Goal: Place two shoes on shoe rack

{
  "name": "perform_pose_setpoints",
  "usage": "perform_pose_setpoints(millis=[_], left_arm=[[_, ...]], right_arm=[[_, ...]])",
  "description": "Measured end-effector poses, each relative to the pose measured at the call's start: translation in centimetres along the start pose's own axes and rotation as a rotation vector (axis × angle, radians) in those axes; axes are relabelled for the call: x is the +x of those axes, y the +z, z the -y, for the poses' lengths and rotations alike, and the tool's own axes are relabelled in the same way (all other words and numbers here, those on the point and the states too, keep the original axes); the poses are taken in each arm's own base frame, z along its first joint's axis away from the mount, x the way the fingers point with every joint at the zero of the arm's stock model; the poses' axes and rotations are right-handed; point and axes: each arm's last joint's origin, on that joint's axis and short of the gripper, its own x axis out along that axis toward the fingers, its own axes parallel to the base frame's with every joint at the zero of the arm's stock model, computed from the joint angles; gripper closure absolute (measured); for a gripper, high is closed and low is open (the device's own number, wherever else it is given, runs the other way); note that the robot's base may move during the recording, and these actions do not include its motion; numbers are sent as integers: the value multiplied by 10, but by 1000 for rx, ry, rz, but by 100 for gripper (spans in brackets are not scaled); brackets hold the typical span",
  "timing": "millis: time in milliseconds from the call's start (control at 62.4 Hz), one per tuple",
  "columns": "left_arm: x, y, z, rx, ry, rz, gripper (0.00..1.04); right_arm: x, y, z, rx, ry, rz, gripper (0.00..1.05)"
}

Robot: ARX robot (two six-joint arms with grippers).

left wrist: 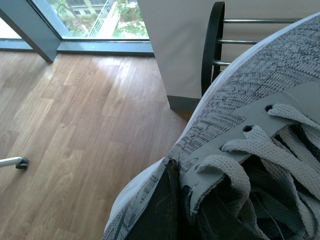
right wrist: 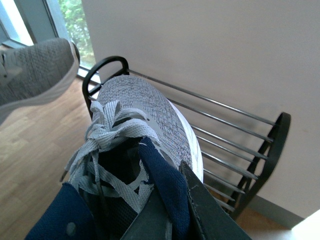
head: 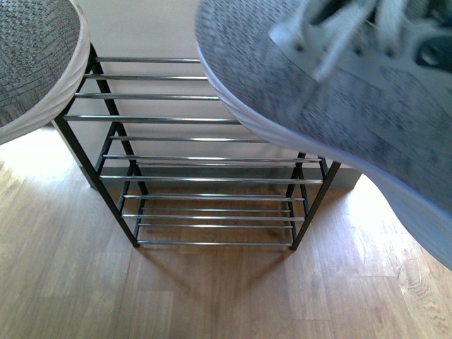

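Two grey knit sneakers hang in the air above the shoe rack [head: 205, 180], a black frame with chrome bars against the wall. One grey sneaker [head: 32, 63] is at the upper left, its toe over the rack's left end. The other grey sneaker [head: 339, 99] fills the upper right, toe over the top tier. In the left wrist view my left gripper [left wrist: 172, 202] is shut on the side of the laced sneaker [left wrist: 240, 105]. In the right wrist view my right gripper [right wrist: 172, 200] is shut on the navy collar of its sneaker [right wrist: 145, 110], toe pointing at the rack [right wrist: 235, 145].
Wooden floor [head: 212, 296] spreads in front of the rack. A pale wall [right wrist: 210, 50] stands right behind it. A floor-length window [left wrist: 95, 20] is off to the left. A small caster foot [left wrist: 20, 162] rests on the floor there.
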Motion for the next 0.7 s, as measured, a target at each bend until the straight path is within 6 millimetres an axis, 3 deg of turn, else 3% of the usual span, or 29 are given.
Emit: perform_pose_setpoints(millis=[144,256,336,448,593,705], left_arm=[[0,0,0,0,0,0,104],[0,0,0,0,1,0,104],[0,0,0,0,0,0,104],[0,0,0,0,0,0,104],[0,0,0,0,0,0,104],[0,0,0,0,0,0,104]], right_arm=[[51,9,-11,64,-30,-58,104],[89,4,-20,98,-53,-114,104],[133,-2,-28,131,-79,-159,104],[172,-8,-30,156,-116,-186,104],[216,-21,-23,187,-186,-209,104],[247,-42,1,200,-284,-234,104]])
